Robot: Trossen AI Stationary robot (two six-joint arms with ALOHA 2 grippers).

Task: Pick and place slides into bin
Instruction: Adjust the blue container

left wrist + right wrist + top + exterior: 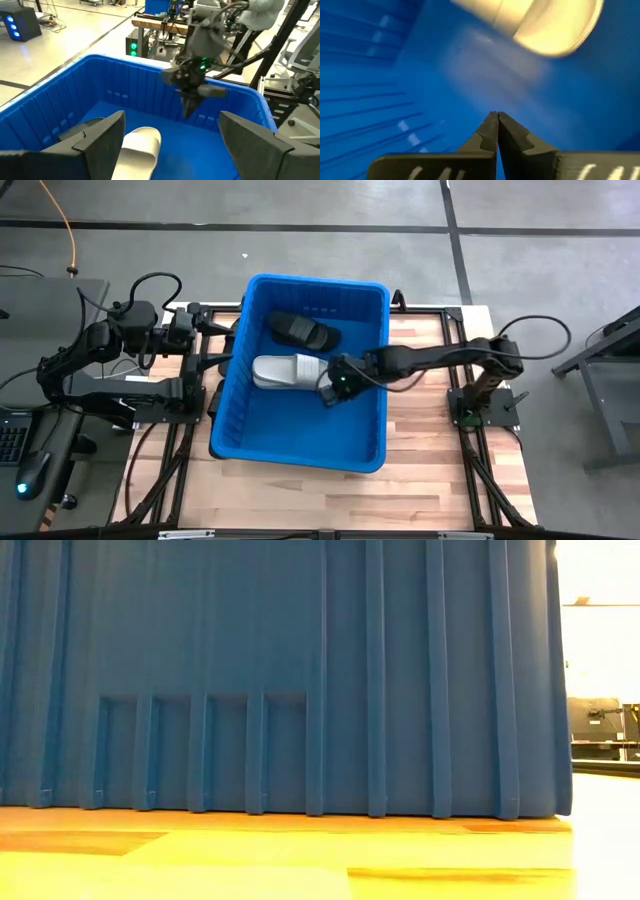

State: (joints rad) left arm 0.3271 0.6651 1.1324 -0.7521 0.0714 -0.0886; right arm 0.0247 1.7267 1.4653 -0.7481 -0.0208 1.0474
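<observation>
The blue bin stands mid-table and fills the low view. A black slide and a white slide lie on its floor. My right gripper is shut and empty inside the bin, just off the white slide's end toward the table's right. Its shut fingertips point at the bin floor, with the white slide beyond them. My left gripper is open and empty at the bin's left wall. Its view shows the white slide and my right gripper.
The bin's walls rise around my right gripper. Bare wooden table lies to the bin's right and near side. The right arm's base stands at the table's right edge. The room's floor and other equipment lie beyond the table.
</observation>
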